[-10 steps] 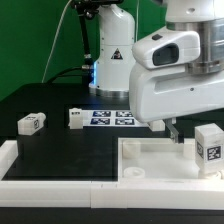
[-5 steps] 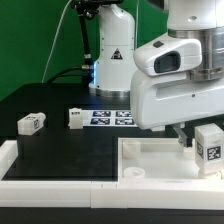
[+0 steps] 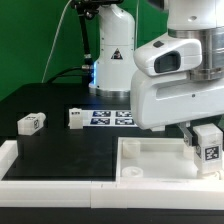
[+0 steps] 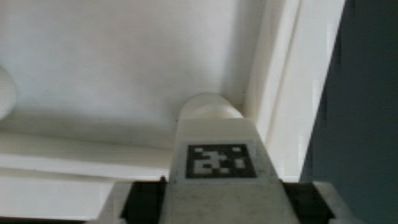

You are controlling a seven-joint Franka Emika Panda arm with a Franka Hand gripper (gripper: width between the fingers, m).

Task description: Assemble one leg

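Standing upright on the large white tray (image 3: 150, 158) near the exterior view's right edge, the leg (image 3: 209, 148) shows its black-and-white tag toward the camera, and the bulky white arm (image 3: 175, 80) looms over it and hides little of the tray's far side. Only one dark finger (image 3: 188, 134) of the gripper can be made out there, just beside the leg on the exterior view's left; the other finger is hidden behind the leg or cut off by the frame. The wrist view is clearer: the gripper (image 4: 217, 196) has the leg between its fingers (image 4: 143, 203), with no gap showing on either side, so the claw looks clamped on the leg, though only the finger tips enter the picture and they are blurred. Beyond the leg that view shows the tray's pale floor and raised rim, and a strip of dark table (image 4: 365, 110). Out on the black table, well apart from the tray, lie two more legs: one (image 3: 30, 123) toward the exterior view's left and one (image 3: 76, 118) touching or just beside the end of the marker board (image 3: 112, 117), whose far end the arm covers. A white ledge (image 3: 50, 168) crosses the front, its end cut off by the frame.
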